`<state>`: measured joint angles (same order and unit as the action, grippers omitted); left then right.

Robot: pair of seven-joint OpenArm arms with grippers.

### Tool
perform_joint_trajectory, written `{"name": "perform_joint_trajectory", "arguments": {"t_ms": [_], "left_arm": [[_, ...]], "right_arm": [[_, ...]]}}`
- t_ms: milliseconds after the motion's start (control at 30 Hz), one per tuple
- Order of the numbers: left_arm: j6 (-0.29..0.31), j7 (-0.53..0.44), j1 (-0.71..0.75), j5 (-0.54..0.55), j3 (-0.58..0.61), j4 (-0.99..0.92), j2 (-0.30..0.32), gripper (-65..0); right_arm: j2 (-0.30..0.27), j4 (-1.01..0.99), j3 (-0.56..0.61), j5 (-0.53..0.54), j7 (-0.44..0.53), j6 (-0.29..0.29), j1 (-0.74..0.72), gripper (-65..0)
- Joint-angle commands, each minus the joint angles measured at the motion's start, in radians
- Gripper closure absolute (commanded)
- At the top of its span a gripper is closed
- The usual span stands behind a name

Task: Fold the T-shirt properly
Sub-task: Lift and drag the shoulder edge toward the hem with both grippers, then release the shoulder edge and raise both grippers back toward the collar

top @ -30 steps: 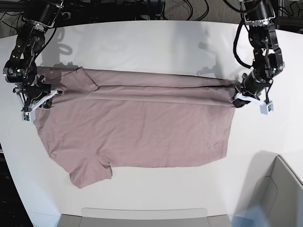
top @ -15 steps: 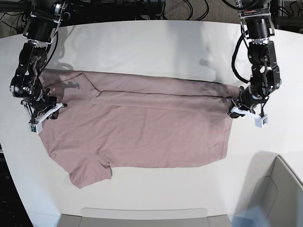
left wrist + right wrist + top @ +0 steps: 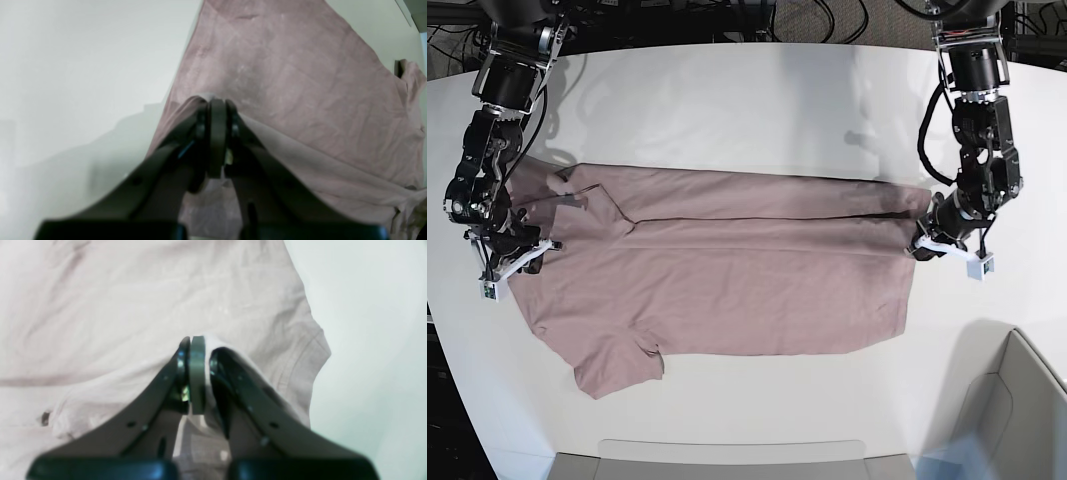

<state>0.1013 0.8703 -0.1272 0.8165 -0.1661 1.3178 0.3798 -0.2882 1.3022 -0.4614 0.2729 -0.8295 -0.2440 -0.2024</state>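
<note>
- Dusty-pink soft cotton T-shirt, long axis across the table, folded flap stretched between grippers.
- Left gripper and right gripper: fingers pinching its end edges; unfolded cloth lies toward the near edge.

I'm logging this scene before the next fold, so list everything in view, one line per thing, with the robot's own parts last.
T-shirt: one, dusty pink, spread flat across the middle of the table, far long edge folded over toward the near side, one sleeve sticking out at the near left corner.
Table: one, white, under everything.
Bin: one, pale grey, near right corner, only partly in frame.
Tray edge: one, pale grey, along the near edge of the table.
Cables: several, black, behind the far edge of the table.
Left tool: one, black with white tips, shut on the T-shirt's left end.
Right tool: one, black with white tips, shut on the T-shirt's right end.
</note>
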Motion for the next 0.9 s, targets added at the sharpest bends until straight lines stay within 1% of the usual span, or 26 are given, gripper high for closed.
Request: {"name": "perform_joint_trajectory", "arguments": {"t_ms": [0,67,167,267,300,367,400,433,500,533,600,700,767,867], "left_arm": [[0.005,-0.018,-0.016,0.013,-0.006,0.016,0.015,0.0],[0.005,-0.020,-0.018,0.013,-0.006,0.016,0.015,0.0],[0.005,-0.018,-0.019,0.013,-0.003,0.016,0.015,0.0],[0.005,-0.010,-0.019,0.013,-0.003,0.021,0.015,0.0],[0.005,-0.010,-0.015,0.013,-0.006,0.024,0.015,-2.5],[0.005,-0.010,-0.010,0.013,-0.008,0.044,0.020,-10.0],[0.005,-0.010,-0.001,0.013,-0.008,0.062,0.034,-12.6],[0.005,-0.010,0.013,0.013,-0.008,0.079,0.040,-13.6],[0.005,-0.010,0.031,0.013,-0.010,0.110,0.043,-13.9],[0.005,-0.010,0.039,0.013,-0.010,0.122,0.048,-13.9],[0.005,-0.010,0.045,0.013,-0.010,0.139,0.061,-13.4],[0.005,-0.010,0.051,0.014,-0.028,0.157,0.080,-11.3],[0.005,-0.010,0.090,0.014,-0.071,0.193,0.080,-9.7],[0.005,-0.010,0.130,0.014,-0.082,0.251,0.077,-5.9]], "right_arm": [[-0.018,0.007,-0.006,0.007,0.025,0.001,-0.029,0.0],[-0.018,-0.002,-0.007,0.009,0.026,0.001,-0.030,0.0],[-0.018,-0.003,-0.007,0.009,0.055,0.001,-0.027,0.0],[-0.018,-0.003,-0.007,0.009,0.057,-0.001,-0.022,0.0],[-0.018,-0.003,-0.007,0.009,0.057,-0.001,-0.021,0.0],[-0.018,0.004,-0.007,0.009,0.057,-0.001,-0.019,-0.5],[-0.018,0.004,-0.007,0.010,0.057,-0.001,-0.019,-4.8],[-0.018,0.006,-0.007,0.012,0.057,-0.001,-0.019,-8.6],[-0.023,0.007,-0.007,0.013,0.057,-0.001,-0.018,-15.9],[-0.035,0.015,-0.007,0.015,0.057,-0.001,-0.018,-19.7],[-0.036,0.043,-0.009,0.015,0.057,-0.001,-0.002,-25.2],[-0.036,0.116,-0.023,0.015,0.055,-0.001,0.021,-28.5],[-0.026,0.176,-0.063,0.015,0.054,-0.001,0.039,-28.5],[-0.016,0.242,-0.098,0.015,0.052,-0.001,0.083,-28.5]]}}
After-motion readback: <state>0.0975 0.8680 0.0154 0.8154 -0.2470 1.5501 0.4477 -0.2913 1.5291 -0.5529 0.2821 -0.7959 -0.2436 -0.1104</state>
